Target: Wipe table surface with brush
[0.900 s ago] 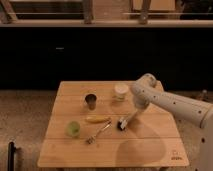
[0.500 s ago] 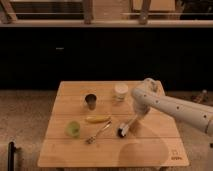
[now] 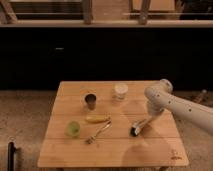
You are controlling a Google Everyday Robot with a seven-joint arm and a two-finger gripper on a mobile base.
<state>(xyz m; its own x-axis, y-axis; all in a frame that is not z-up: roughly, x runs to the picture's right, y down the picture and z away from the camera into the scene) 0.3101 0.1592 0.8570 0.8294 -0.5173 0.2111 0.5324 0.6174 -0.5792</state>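
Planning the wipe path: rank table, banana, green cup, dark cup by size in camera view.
Largest: table
then banana
green cup and dark cup look alike.
The gripper sits by the brush, right of banana.

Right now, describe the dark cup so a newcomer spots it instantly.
On the wooden table, away from the end effector and brush at the right, find the banana. Just behind it stands the dark cup, unlike the white container beside it.

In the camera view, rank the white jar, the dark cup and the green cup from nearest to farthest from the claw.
The claw is at the right, by the brush.
1. white jar, behind the claw, near the back.
2. dark cup, left of the jar.
3. green cup, far left, near the front.
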